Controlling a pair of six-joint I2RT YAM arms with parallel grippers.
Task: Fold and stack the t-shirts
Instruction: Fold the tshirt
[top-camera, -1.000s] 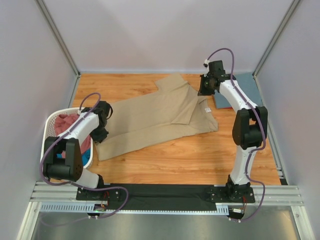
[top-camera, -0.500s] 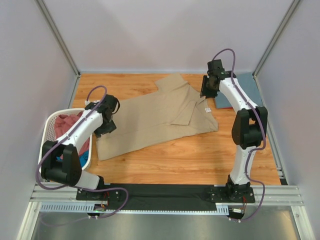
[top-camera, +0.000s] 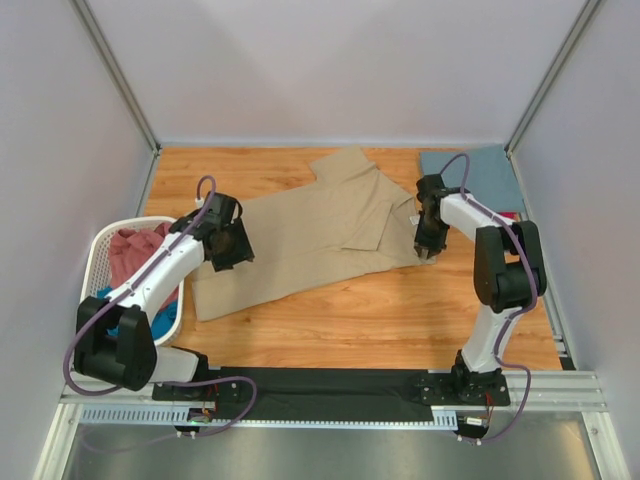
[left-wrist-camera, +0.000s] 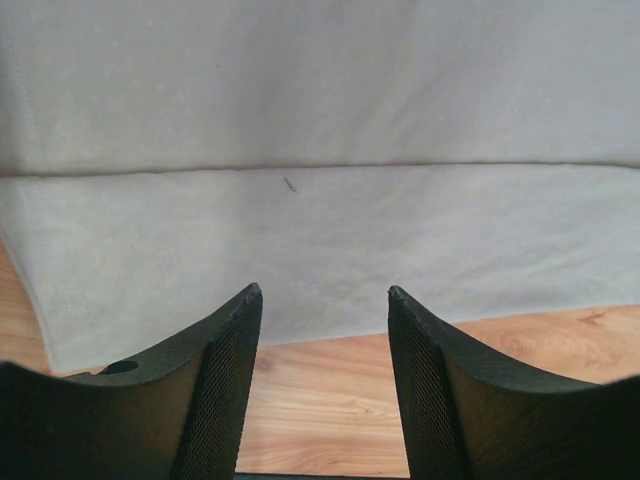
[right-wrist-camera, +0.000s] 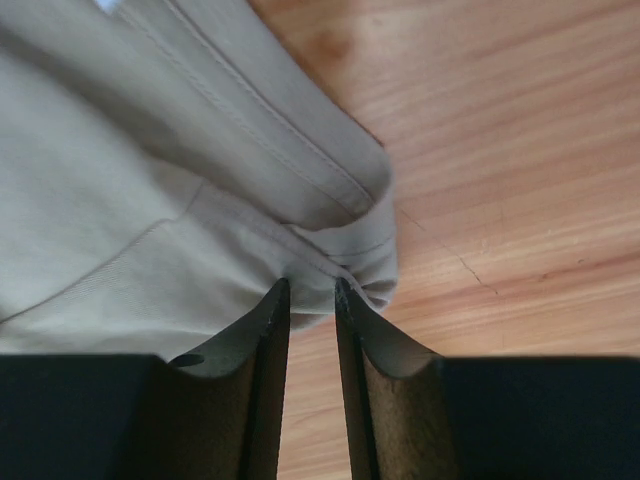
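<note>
Fold step on tan t-shirt (top-camera: 320, 235): left pincer (left-wrist-camera: 322, 291) released, hem just ahead of tips; right pincer (right-wrist-camera: 312, 285) near-clenched at cloth fold, grip unclear. Nxt prob: both pinch edges, fold over

1. Nothing I can actually read from my end in any of the three views.
2. Closest thing is the little white neck label (top-camera: 413, 218) on the tan t-shirt (top-camera: 300, 240), way too small in the top view to make out any print.
3. Right wrist view only catches a blurry sliver of it.
</note>
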